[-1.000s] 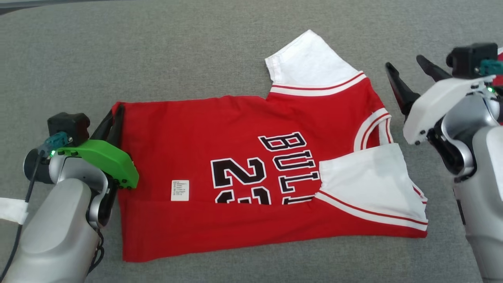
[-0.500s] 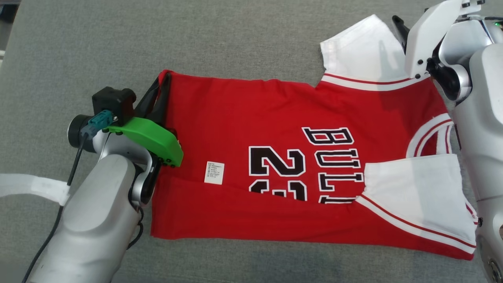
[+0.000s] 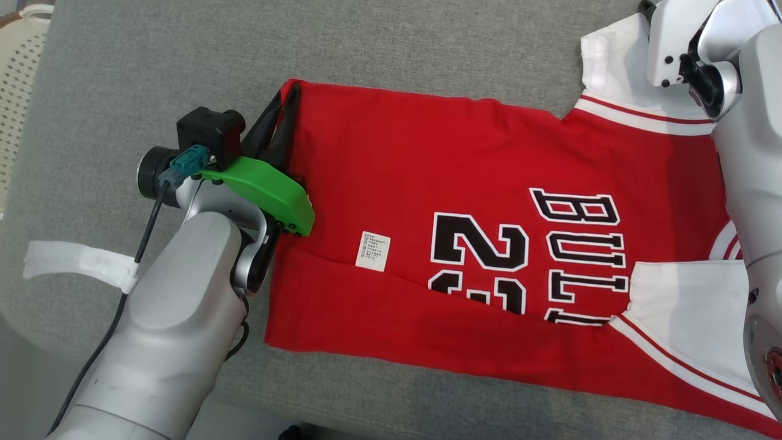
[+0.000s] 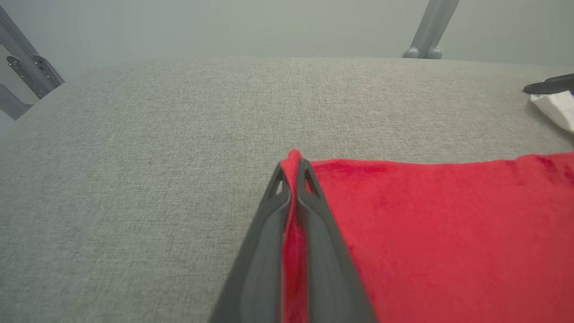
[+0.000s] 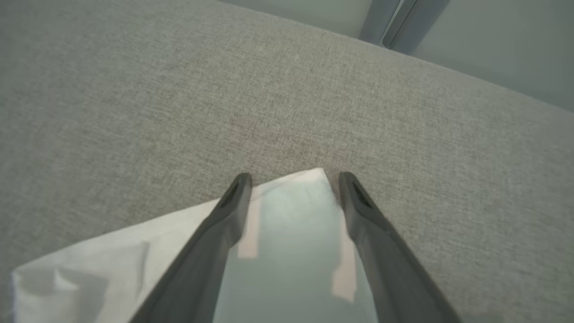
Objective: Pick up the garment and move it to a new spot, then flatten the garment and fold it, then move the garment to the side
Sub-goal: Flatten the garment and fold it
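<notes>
The red jersey is lying flat on the grey desk, near edge folded over, its long axis running from the left jaws across to the right jaws. The left jaws are clamping its far hem corner; the right jaws are hanging open over the tip of the far white sleeve, gripping nothing.

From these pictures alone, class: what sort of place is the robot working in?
Probably an indoor lab or test room: a grey fabric-covered surface, bare metal struts against a plain wall, a pale perforated basket-like thing alongside.
</notes>
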{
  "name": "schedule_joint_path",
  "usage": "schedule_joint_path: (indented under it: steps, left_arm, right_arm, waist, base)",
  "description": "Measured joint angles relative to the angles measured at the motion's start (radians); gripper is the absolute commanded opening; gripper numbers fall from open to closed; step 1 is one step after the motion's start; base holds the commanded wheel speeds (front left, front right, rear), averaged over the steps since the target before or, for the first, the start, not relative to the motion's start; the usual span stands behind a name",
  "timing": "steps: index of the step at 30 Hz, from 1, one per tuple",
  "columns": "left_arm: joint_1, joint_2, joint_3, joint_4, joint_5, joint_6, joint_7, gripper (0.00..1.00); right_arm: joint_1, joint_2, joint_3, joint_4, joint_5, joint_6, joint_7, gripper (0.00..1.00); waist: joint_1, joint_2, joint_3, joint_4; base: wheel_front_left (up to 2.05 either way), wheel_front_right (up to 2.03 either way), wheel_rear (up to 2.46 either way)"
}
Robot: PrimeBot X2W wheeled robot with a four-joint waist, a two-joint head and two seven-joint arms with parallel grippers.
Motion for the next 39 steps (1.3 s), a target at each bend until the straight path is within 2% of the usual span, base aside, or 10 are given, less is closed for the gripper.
schedule_joint_path:
  steps: [2,5,8,11,13,21,22,23,26,39]
  left_arm:
    - [-0.006,-0.002,-0.001,0.013,0.0,-0.004,-0.006,0.0]
    - [-0.009,-0.003,-0.001,0.032,0.0,-0.009,-0.014,0.0]
    - [-0.014,-0.002,0.0,0.047,0.0,-0.013,-0.018,0.0]
    - [-0.018,-0.001,0.0,0.057,-0.002,-0.016,-0.022,0.0]
    - [-0.019,-0.001,0.0,0.062,-0.004,-0.016,-0.022,0.0]
    - [-0.024,0.004,-0.001,0.066,-0.012,-0.019,-0.023,0.0]
    - [-0.024,0.005,-0.001,0.066,-0.013,-0.02,-0.023,0.0]
    - [-0.024,0.006,-0.002,0.066,-0.013,-0.02,-0.024,0.0]
    - [-0.024,0.008,-0.003,0.067,-0.015,-0.02,-0.025,0.0]
    - [-0.01,0.04,0.005,0.073,-0.032,-0.017,-0.031,0.0]
  right_arm:
    - [-0.017,0.002,-0.008,0.022,-0.019,0.0,-0.001,1.0]
    - [-0.037,0.006,-0.013,0.051,-0.035,0.0,-0.004,0.46]
    - [-0.05,0.016,0.002,0.073,-0.055,0.0,-0.005,0.43]
    - [-0.064,0.026,0.022,0.093,-0.058,0.001,0.001,0.55]
    - [-0.068,0.028,0.043,0.103,-0.058,0.001,0.004,0.96]
    - [-0.087,0.015,0.101,0.128,-0.042,0.0,0.019,1.0]
    - [-0.087,0.014,0.104,0.13,-0.04,0.0,0.021,0.87]
    - [-0.087,0.012,0.107,0.134,-0.04,0.0,0.022,0.48]
    - [-0.087,0.014,0.112,0.143,-0.033,0.0,0.029,0.0]
    - [-0.059,0.03,0.139,0.128,0.039,0.001,-0.053,0.0]
  waist:
    - [0.0,0.0,0.008,0.007]
    - [0.0,0.0,0.015,0.009]
    - [-0.0001,0.0,0.013,0.001]
    - [-0.0001,0.0,0.009,-0.009]
    - [-0.0001,0.0,0.006,-0.016]
    - [-0.0001,0.0,0.004,-0.034]
    - [-0.0001,0.0,0.005,-0.035]
    - [-0.0001,0.0,0.005,-0.035]
    - [-0.0001,0.0,0.004,-0.037]
    - [-0.0001,0.0,-0.023,-0.068]
  base:
    - [0.0,0.0,0.0]
    - [0.0,0.0,0.0]
    - [0.0,0.0,0.0]
    - [0.0,0.0,0.0]
    - [0.0,0.0,0.0]
    - [0.0,0.0,0.0]
    - [0.0,0.0,0.0]
    - [0.0,0.0,0.0]
    - [0.0,0.0,0.0]
    - [0.0,0.0,0.0]
